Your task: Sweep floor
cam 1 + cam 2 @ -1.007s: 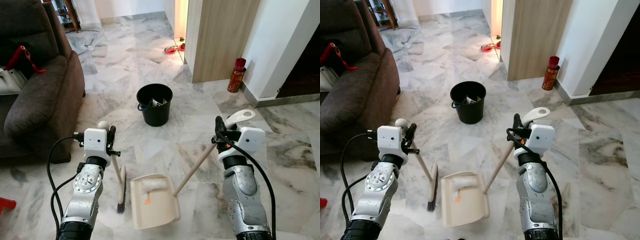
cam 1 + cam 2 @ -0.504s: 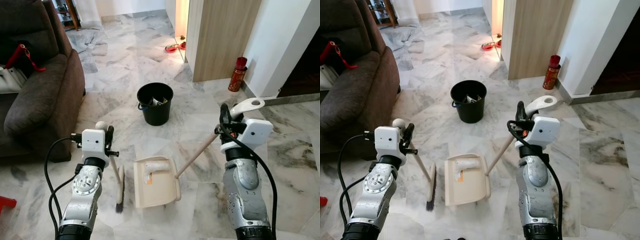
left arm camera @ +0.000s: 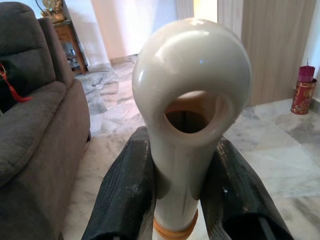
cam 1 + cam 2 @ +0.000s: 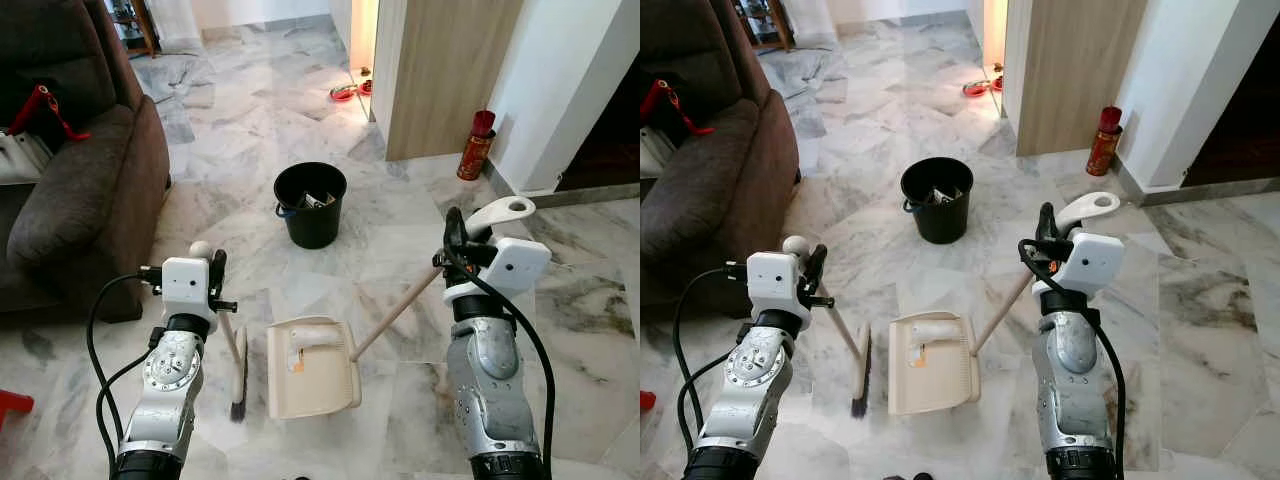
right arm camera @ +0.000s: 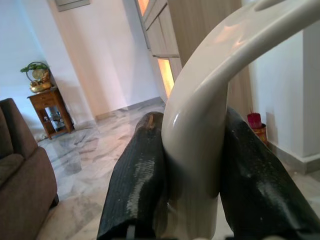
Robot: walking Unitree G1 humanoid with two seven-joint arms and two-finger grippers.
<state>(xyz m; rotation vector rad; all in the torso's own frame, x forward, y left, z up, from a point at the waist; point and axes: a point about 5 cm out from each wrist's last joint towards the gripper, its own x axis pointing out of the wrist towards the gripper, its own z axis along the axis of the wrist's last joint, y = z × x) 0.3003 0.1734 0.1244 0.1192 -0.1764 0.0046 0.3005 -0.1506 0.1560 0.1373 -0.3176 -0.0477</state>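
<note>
In the left eye view, a cream dustpan (image 4: 312,366) is seen flat on the marble floor (image 4: 250,120), a brush (image 4: 239,378) just to its left and a black bucket (image 4: 310,206) farther off. In the left wrist view, the left gripper (image 3: 186,192) is clamped on the brush handle. In the right wrist view, the right gripper (image 5: 192,175) is clamped on the dustpan handle.
</note>
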